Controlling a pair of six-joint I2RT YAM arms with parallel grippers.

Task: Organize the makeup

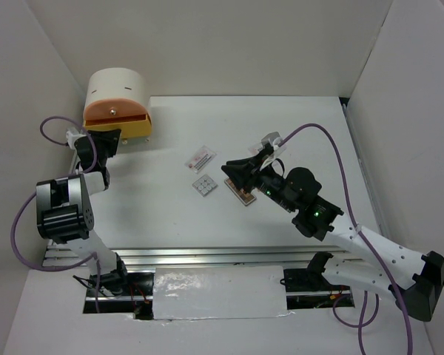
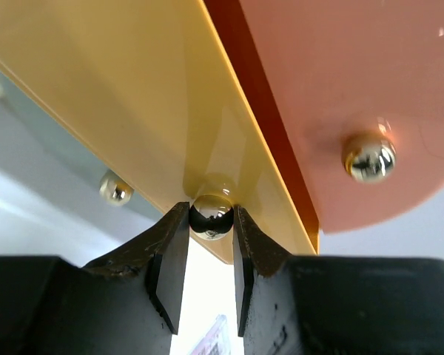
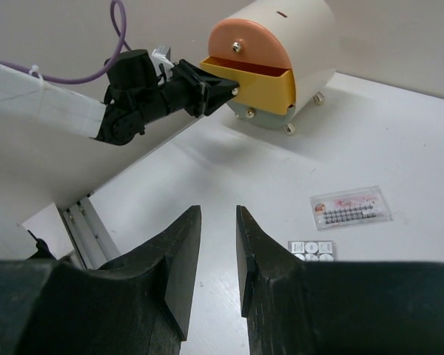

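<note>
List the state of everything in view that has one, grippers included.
yellow drawer, pulled partly out
pink drawer, shut
left gripper, shut on the yellow drawer's knob
right gripper, open, empty
brown palette, lying flat, partly under the right gripper
white palette, lying flat, untouched
printed sachet, lying flat, untouched

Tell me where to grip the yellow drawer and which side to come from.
Grip the round metal knob on the flat front of the yellow drawer, coming straight at that front, one finger on each side. The front is smooth; the knob alone juts out. The left gripper is closed on it this way.
</note>
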